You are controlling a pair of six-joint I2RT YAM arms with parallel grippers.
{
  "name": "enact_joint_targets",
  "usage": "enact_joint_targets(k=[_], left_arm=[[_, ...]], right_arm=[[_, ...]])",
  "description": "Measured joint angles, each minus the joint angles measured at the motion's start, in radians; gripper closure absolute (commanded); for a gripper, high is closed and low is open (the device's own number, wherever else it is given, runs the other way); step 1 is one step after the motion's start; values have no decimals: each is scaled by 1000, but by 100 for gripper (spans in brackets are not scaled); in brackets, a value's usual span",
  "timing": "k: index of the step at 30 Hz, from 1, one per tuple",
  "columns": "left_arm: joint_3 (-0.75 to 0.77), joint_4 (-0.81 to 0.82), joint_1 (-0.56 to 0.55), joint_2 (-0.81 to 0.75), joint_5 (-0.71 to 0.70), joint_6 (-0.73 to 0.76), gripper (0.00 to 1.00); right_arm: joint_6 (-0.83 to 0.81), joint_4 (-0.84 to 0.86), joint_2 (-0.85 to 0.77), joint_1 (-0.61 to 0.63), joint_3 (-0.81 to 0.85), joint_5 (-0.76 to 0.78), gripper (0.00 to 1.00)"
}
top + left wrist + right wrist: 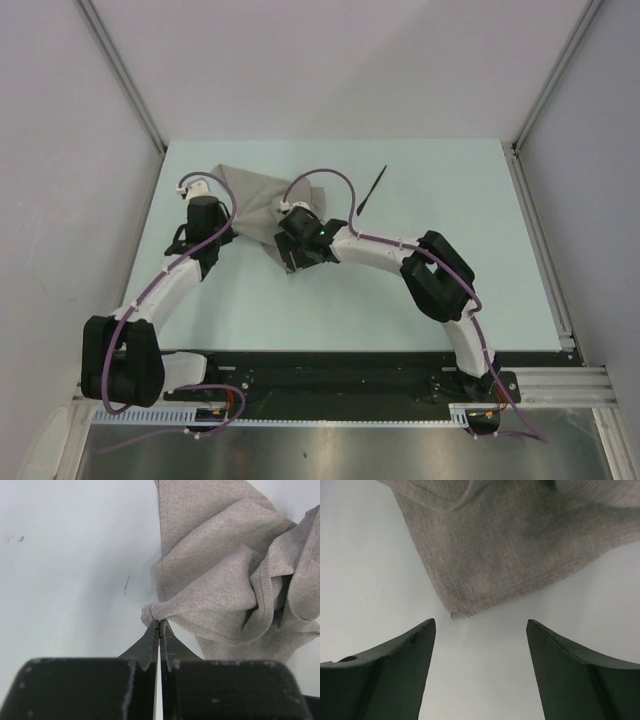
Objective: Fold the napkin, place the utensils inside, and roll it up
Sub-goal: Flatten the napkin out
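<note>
left claw (159, 624) clamped on bunched napkin (220, 580) corner | right claw (480, 622) apart, empty | risk: thin pinch slips, right misses flat corner

The left hand (159, 630) is pinched tight on a fold of the napkin (220, 580). The right hand (480, 625) hangs low, jaws wide apart.

The napkin (215, 580) is soft woven cloth, matt, with a fine visible weave and a stitched hem. The table (404, 313) is smooth and matt, and the right claw (480, 624) looks like hard matt black plastic with smooth faces.
</note>
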Motion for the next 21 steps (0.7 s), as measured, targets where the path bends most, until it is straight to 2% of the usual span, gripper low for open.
enact_joint_targets(k=[7,17,20,21], left_arm=[[0,26,24,0,43,-13,100],[0,32,45,0,76,-15,100],[0,34,49,0,81,-15,100],[0,35,51,0,82,-15,100]], right_arm=[[10,-106,65,55,80,51,34],[35,-129,113,50,119,50,43],[37,-124,116,45,121,42,49],[38,-123,117,43,122,41,54]])
